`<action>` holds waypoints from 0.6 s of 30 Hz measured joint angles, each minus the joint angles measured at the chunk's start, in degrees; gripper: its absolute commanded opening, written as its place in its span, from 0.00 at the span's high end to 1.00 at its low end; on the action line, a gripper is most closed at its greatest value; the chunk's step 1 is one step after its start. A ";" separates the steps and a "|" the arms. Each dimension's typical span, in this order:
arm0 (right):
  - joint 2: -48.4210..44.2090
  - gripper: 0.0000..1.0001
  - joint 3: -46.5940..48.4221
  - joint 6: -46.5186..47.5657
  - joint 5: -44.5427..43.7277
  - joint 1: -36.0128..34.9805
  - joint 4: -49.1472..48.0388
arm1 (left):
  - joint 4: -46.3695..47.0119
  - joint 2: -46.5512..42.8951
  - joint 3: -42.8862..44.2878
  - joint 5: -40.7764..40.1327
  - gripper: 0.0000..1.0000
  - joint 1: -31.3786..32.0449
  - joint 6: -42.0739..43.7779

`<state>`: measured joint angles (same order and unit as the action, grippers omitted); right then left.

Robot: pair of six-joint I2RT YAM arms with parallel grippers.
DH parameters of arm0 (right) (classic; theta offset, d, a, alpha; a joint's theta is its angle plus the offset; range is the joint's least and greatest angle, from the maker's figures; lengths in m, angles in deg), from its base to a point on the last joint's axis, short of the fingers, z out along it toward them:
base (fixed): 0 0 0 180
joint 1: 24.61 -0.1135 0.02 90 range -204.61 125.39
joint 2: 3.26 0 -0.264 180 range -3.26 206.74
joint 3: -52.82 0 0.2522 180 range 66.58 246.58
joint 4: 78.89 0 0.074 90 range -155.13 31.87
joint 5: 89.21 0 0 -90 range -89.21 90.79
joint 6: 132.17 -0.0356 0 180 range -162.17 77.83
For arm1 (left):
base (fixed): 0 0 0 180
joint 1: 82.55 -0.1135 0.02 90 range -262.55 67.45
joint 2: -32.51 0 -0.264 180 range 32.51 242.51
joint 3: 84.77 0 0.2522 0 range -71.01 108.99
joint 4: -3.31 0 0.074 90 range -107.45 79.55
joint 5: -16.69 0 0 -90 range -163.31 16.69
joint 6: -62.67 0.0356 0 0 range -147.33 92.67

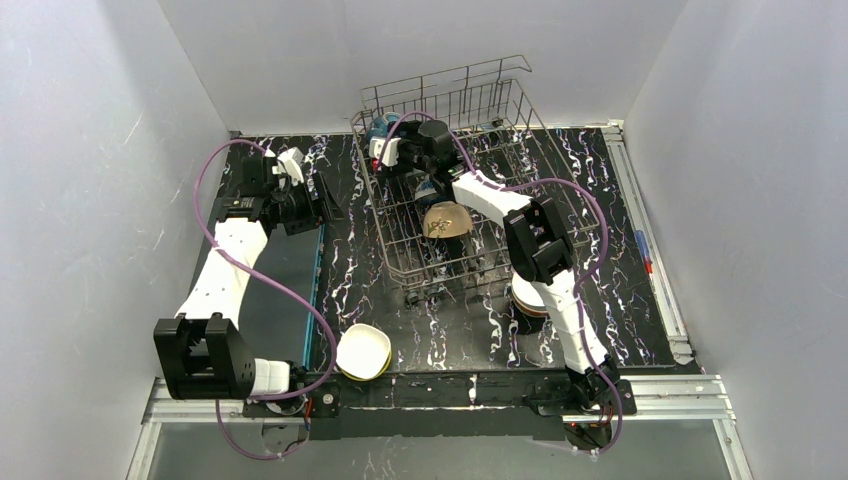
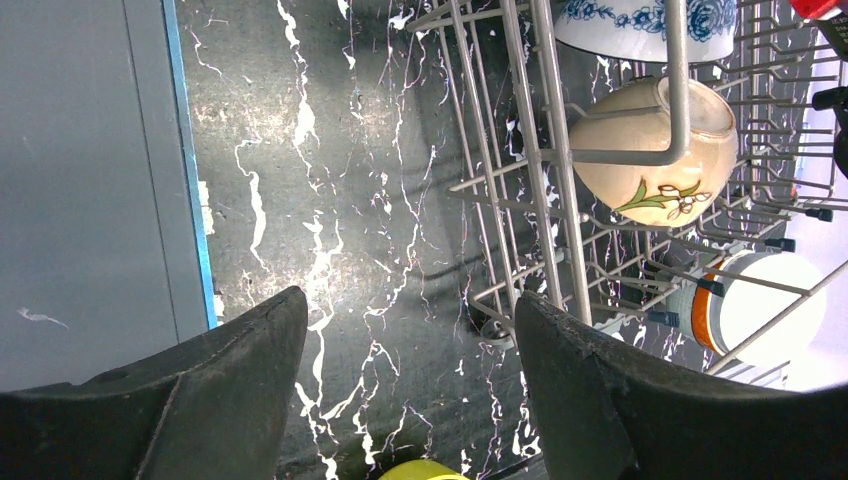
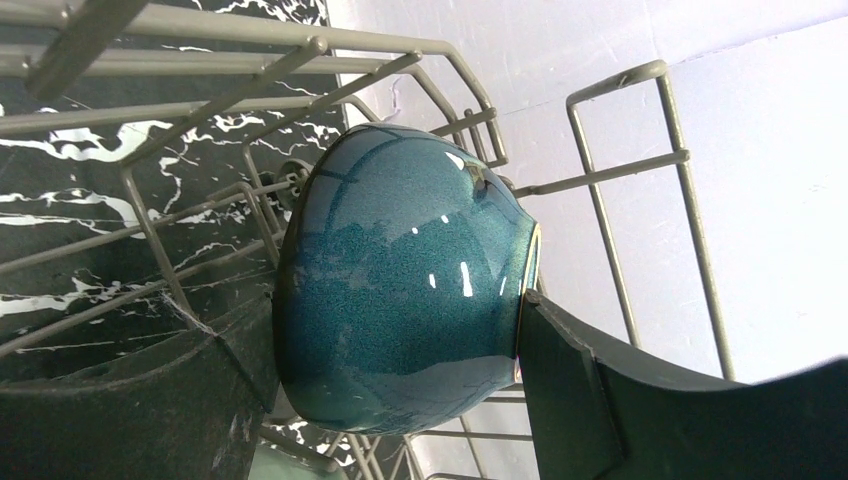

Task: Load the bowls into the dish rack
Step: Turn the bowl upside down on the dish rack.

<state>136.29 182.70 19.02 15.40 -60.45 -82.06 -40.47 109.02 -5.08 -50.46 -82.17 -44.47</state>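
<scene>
Dish rack (image 1: 455, 100), a big grey wire basket, stands on the far middle of the black, white-veined counter (image 1: 350, 265). A grey mat (image 1: 285, 290) with a blue edge lies on the counter's left side, apart from the rack. The right arm (image 1: 540, 240) reaches over the rack to its far left corner. The left arm (image 1: 225, 270) bends above the mat, its wrist near the rack's left wall.

Inside the rack, a teal bowl (image 3: 400, 290) lies on its side at that far left corner. It fills the gap between the right jaws, which are clamped on it: one finger (image 3: 620, 400) touches its edge and the other meets the opposite side. A tan bowl (image 2: 655, 150) with a painted flower sprig rests tilted among the tines near the rack's middle. A blue-patterned white bowl (image 2: 650, 20) sits just beyond it.

Outside the rack, a stack of bowls (image 1: 528, 300) stands on the counter by the front right corner, partly hidden by the right arm. A single bowl (image 1: 362, 352), white inside and yellow-green outside, sits tilted at the counter's near edge, left of middle.

The left jaws stand apart with nothing between their fingers (image 2: 230, 390), above bare counter just left of the rack.
</scene>
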 measured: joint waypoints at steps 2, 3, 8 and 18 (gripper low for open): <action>0.00 0.99 0.00 0.85 -0.44 0.04 -0.15 | 0.00 0.00 0.00 0.02 0.26 0.00 -0.02; 0.00 0.99 0.00 1.22 -0.55 0.09 -0.17 | 0.00 0.00 0.00 0.02 0.27 0.00 -0.02; 0.00 0.99 0.00 3.17 0.35 0.39 -0.92 | 0.15 -0.02 -0.20 0.02 0.26 0.00 -0.39; -0.35 0.99 0.37 13.25 1.18 0.57 -0.04 | 0.17 0.00 -1.75 0.04 0.27 0.00 -0.52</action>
<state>135.94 183.07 32.26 16.58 -59.88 -82.10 -40.30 109.02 -6.83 -50.42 -82.17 -45.00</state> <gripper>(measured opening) 0.839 0.737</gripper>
